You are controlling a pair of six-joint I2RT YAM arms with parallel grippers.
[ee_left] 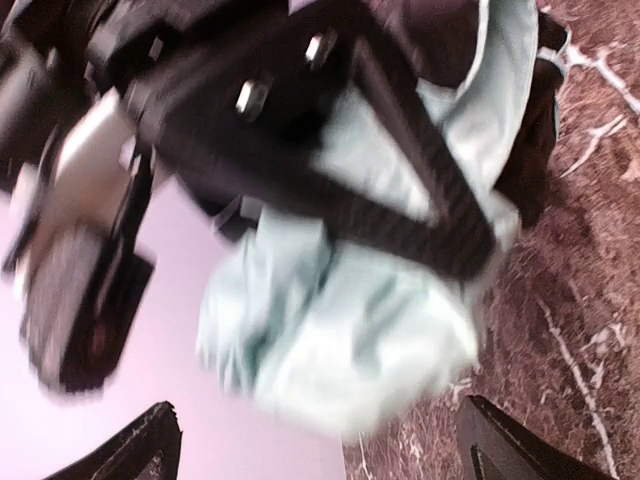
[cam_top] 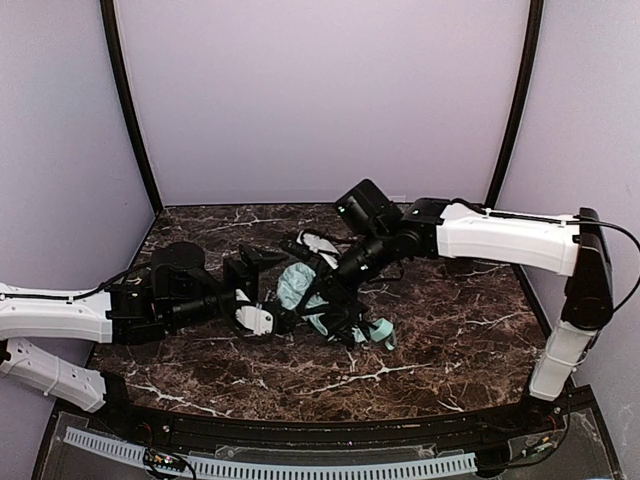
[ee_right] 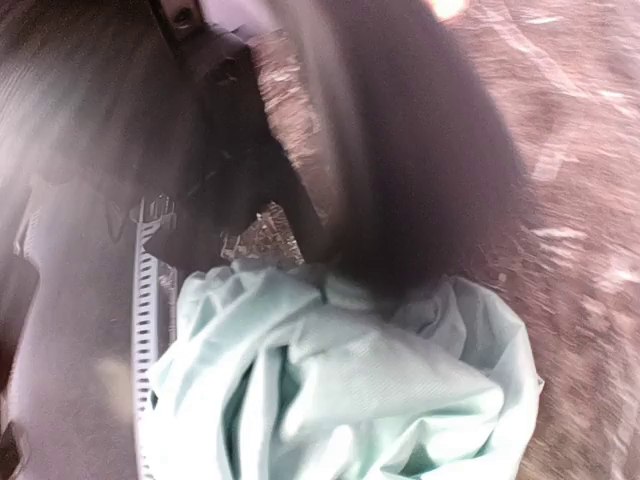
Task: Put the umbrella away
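Marble counter (cam_top: 430,330) holds the crumpled umbrella (cam_top: 310,295) just ahead of my left fingers (ee_left: 140,445), spread wide; my right fingers (ee_right: 420,180) clamp it. Loose fabric may slip free, unfurling.

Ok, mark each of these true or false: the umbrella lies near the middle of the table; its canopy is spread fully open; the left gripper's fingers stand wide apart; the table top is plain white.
1. The umbrella lies near the middle of the table. True.
2. Its canopy is spread fully open. False: the mint fabric is bunched and crumpled together.
3. The left gripper has its fingers wide apart. True: the wrist view shows the two tips at opposite bottom corners.
4. The table top is plain white. False: it is dark marble with white veins.
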